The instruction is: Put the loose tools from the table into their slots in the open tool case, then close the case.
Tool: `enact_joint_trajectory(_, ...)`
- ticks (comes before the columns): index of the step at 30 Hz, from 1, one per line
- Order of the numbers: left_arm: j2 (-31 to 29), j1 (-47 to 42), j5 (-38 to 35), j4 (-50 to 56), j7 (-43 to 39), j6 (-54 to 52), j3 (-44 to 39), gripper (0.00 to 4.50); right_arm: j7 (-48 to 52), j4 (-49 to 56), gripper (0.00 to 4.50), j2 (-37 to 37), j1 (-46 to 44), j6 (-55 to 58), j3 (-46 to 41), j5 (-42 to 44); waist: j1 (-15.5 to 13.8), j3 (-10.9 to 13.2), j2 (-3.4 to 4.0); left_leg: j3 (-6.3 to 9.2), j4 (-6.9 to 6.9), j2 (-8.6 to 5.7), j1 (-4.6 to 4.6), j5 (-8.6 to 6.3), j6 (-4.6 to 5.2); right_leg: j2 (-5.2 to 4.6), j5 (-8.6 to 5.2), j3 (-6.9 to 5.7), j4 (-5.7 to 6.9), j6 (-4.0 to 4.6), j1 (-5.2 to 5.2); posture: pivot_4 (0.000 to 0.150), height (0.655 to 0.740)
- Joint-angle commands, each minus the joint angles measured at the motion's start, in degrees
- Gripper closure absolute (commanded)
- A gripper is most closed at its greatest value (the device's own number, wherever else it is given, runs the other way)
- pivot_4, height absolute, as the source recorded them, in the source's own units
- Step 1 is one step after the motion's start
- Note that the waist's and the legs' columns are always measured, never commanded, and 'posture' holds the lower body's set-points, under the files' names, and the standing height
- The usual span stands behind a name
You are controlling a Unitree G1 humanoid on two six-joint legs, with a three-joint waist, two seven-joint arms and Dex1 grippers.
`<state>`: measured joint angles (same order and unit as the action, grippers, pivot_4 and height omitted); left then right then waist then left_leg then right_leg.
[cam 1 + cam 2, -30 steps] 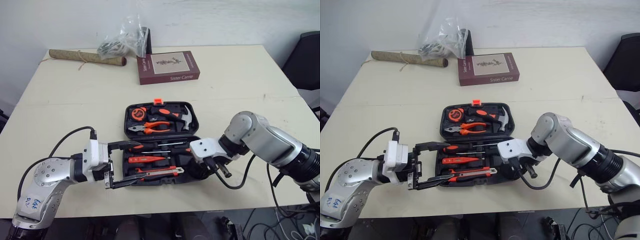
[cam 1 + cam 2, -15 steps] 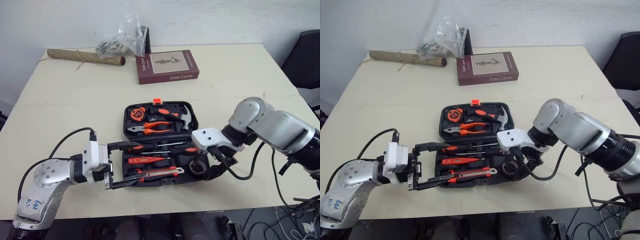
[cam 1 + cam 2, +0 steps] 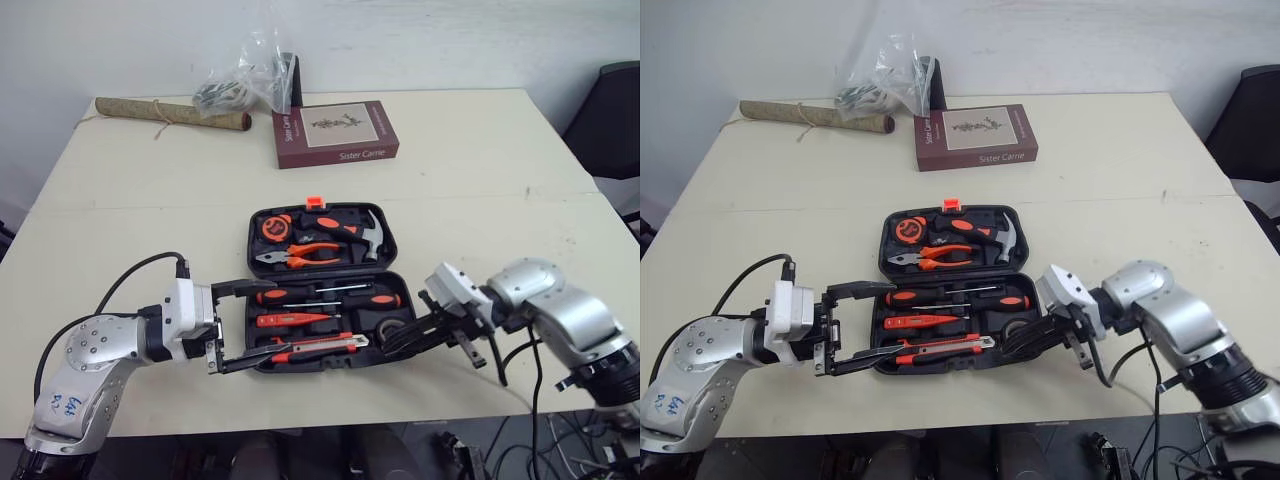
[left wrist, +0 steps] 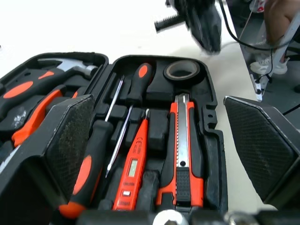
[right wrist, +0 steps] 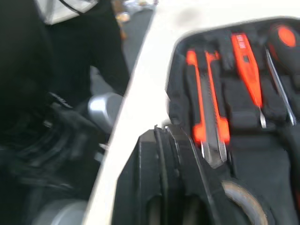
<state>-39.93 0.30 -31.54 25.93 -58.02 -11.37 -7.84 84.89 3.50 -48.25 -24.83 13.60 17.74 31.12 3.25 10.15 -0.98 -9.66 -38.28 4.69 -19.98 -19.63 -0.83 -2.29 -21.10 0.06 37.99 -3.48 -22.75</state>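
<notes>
The tool case lies open and flat on the table, near the front edge, with the hinge running between its two halves. I find no loose tool on the table; every slot that I can see is filled. So I judge that only the closing remains.

The left gripper is wide open. Its two fingers stand on both sides of the left end of the near half and touch nothing. The right gripper is low at the right front corner of the case, just beside the tape roll. Its fingers seem pressed together with nothing between them, but the right wrist view is smeared, so I am not fully sure.

The case is hard plastic, so it should be stiff and rather smooth, and a pinch on a flat wall may slip. The far half carries the hammer and will probably feel heavy to swing. The near half holds lighter things such as the utility knife. A good hold would be on the outer rim of one half, far from the hinge, for example beside the orange latch. That half should be folded over slowly, because tools may drop from their slots when it tips.
</notes>
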Motion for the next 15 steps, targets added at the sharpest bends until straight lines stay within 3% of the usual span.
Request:
enact_joint_trajectory(1, -0.99, -1.15, -0.65, 0.04, -1.09, -0.21, -0.17, 0.00, -2.85, -4.24, 4.42, 4.11, 0.56, -6.95, -2.75, -4.24, 0.02, 0.00, 0.00, 0.00, 0.00, 0.00, 0.00, 0.00, 0.00, 0.01, 0.00, 0.00, 0.00, 0.00, -0.01, 0.150, 0.7400)
enact_joint_trajectory(8, -1.91, -1.79, -0.95, -0.58, -1.89, -0.81, -1.24, 0.00, -2.92, -10.86, 4.42, 5.65, 1.29, -13.05, 0.33, -14.25, -0.08, 0.00, 0.00, -0.02, -0.01, 0.00, 0.01, 0.00, 0.00, 0.00, 0.00, 0.01, 0.00, 0.00, 0.00, 0.150, 0.7400)
enact_joint_trajectory(15, -1.96, -0.45, -0.80, -0.17, -0.98, -0.95, -2.70, 0.00, -0.45, -15.14, 4.42, 6.66, 3.08, -21.99, -0.65, -14.98, -0.46, -0.08, -0.12, -0.03, 0.08, -0.01, 0.56, -0.01, 0.00, -0.02, 0.00, 0.01, -0.06, 0.00, 0.51, 0.150, 0.7400)
